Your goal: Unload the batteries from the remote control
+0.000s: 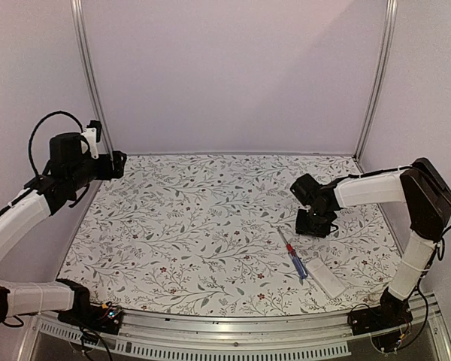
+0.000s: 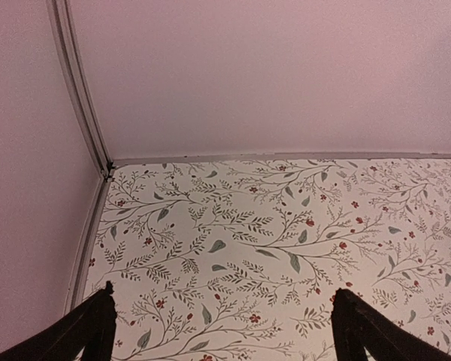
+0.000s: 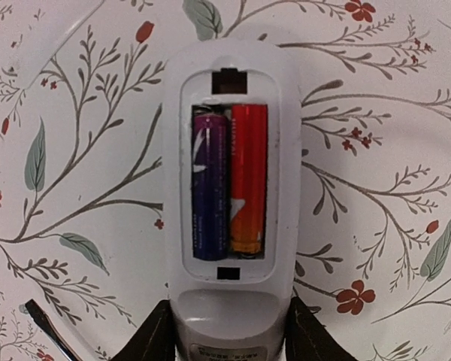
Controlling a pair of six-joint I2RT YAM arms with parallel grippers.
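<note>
Floral-print worktop [image 1: 195, 226], grey leaves and small red flowers on white. Pale lilac walls [image 1: 233, 75] on three sides.

Batteries [image 3: 229, 184]: two small cylinders, side by side and lengthwise, in the open recess of the slim white plastic oblong remote control [image 3: 233, 304]. One is purple. The other is red, shading to orange at the end nearest my wrist. Both are seated in the recess and touch along their length.

The remote control lies flat on the worktop with its recess facing up. It sits toward the right edge, roughly midway between the near and far edges. In the top view my own gripper hides it.

My right gripper [image 3: 233, 335] is narrowed around the remote control. Its fingers [image 3: 161, 338] straddle the end nearest my wrist, one on each long side. I see no gap between finger and plastic on either side, but I cannot tell whether they actually clamp.

A long screwdriver with a red-and-blue handle [image 1: 293, 256] lies on the worktop just on the near side of the right gripper. Its handle points toward the near-right corner. A plain flat white rectangular plate [image 1: 328, 276] lies just beside that handle, nearer the right edge.

My left gripper [image 2: 229, 331] has its jaws spread wide and holds nothing. It hangs above the far-left corner, well apart from everything else.
</note>
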